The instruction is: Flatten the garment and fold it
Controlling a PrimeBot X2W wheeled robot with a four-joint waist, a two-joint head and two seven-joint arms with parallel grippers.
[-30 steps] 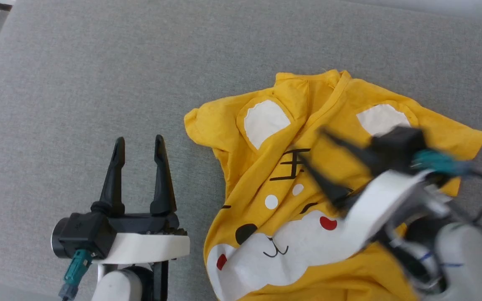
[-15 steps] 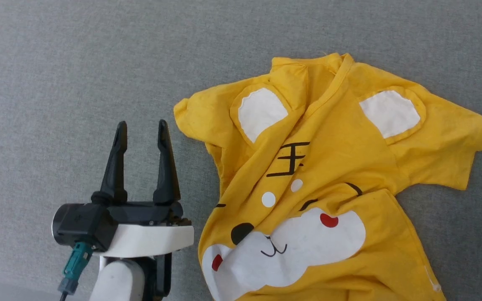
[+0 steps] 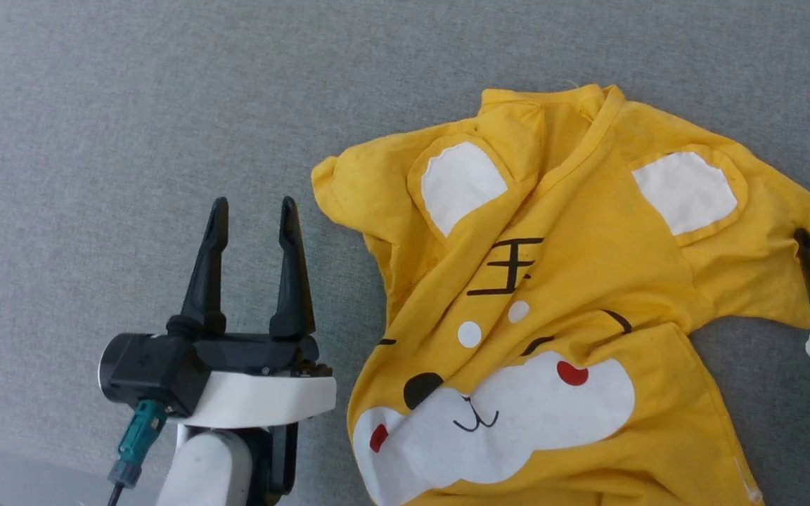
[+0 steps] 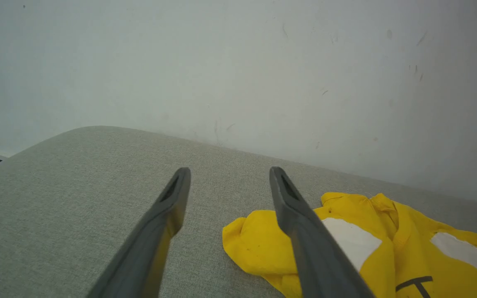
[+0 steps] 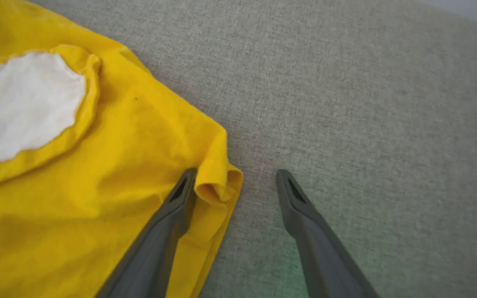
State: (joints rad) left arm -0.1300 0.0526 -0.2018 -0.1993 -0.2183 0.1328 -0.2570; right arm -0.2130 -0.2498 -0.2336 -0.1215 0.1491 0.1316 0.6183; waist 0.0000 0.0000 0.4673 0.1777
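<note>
The right gripper (image 5: 235,176) stands with its two dark fingers spread apart, grasping nothing; in the right wrist view one finger (image 5: 168,223) lies over the yellow cloth at the edge of a sleeve, the curled sleeve cuff (image 5: 218,188) sits just inside that fingertip, and the other finger is over bare grey fabric. In the head view this gripper enters at the right edge, one dark fingertip touching or just over the sleeve end. The left gripper (image 3: 253,211) is likewise released, its fingers parted and pointing up the head view, hovering over the grey woven surface (image 3: 131,140) just beside the shirt's other sleeve (image 3: 349,190) and apart from it; a teal connector (image 3: 136,439) hangs from its black wrist housing. The garment (image 3: 588,295), a bright yellow T-shirt, lies print-up and rumpled on the grey surface between the two grippers, neckline (image 3: 588,144) toward the far side and lower part running off the bottom of the head view. Its two white ear patches (image 3: 463,181) flank the neckline, a black mark (image 3: 510,267) sits mid-chest, and the white muzzle (image 3: 517,429) with red dots (image 3: 572,373) is creased by folds across the body. Beyond the surface, the left wrist view shows a pale wall (image 4: 238,62)
</note>
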